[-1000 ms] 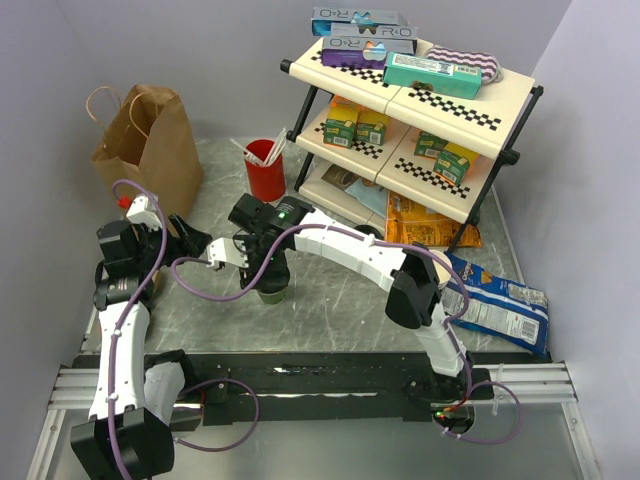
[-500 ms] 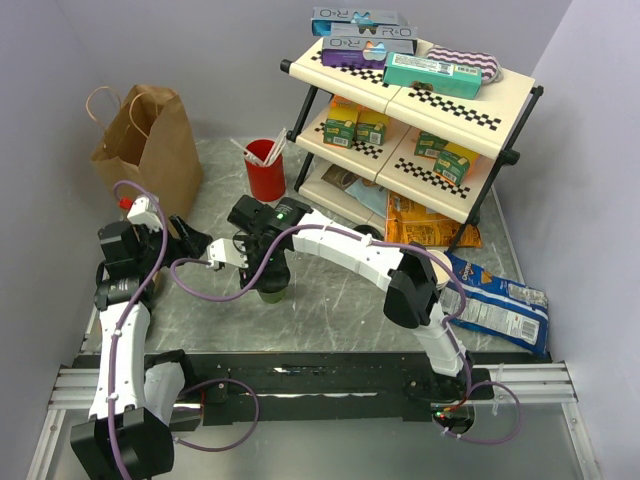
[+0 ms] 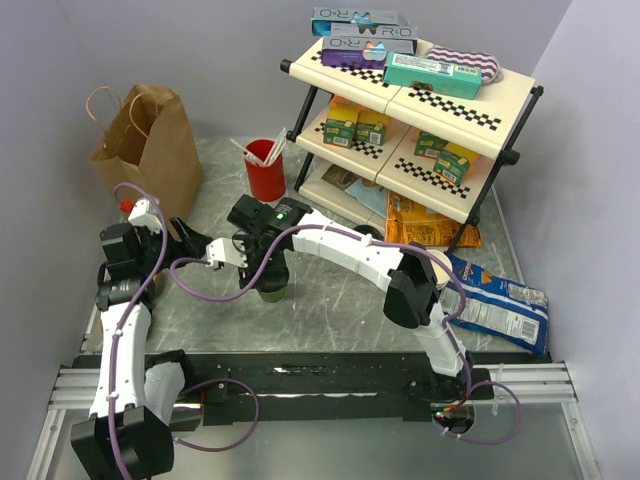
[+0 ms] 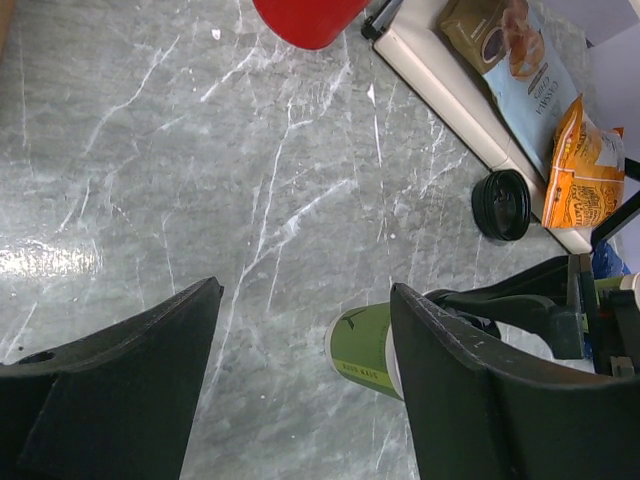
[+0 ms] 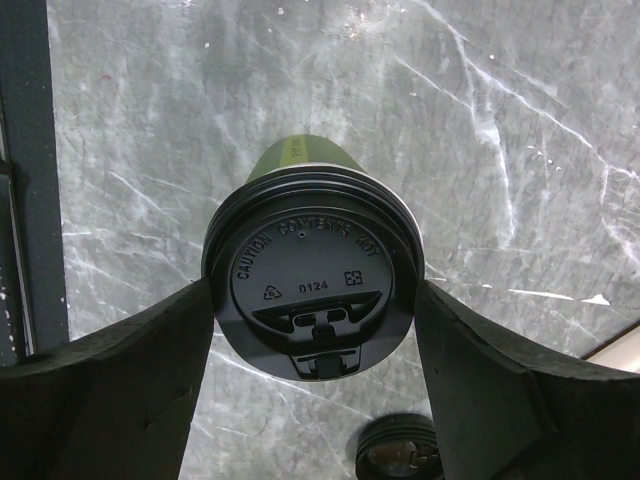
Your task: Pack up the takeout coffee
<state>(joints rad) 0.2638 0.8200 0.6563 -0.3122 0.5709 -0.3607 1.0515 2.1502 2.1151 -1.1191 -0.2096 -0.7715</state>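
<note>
The takeout coffee (image 3: 270, 292), a dark green cup with a black lid, stands on the marble table in front of the red cup. My right gripper (image 3: 268, 275) is over it from above. In the right wrist view the two fingers press the lid's rim (image 5: 312, 285) from left and right, with the right gripper (image 5: 313, 300) shut on it. My left gripper (image 3: 195, 243) is open and empty, to the left of the cup near the bag. In the left wrist view the left gripper (image 4: 305, 300) shows bare table between its fingers, and the cup's green wall (image 4: 362, 340) shows by the right finger.
A brown paper bag (image 3: 150, 140) stands at the back left. A red cup with sticks (image 3: 265, 172) is behind the coffee. A shelf rack (image 3: 420, 110) fills the back right, with snack bags (image 3: 430, 222) at its foot. A loose black lid (image 4: 501, 205) lies near the rack.
</note>
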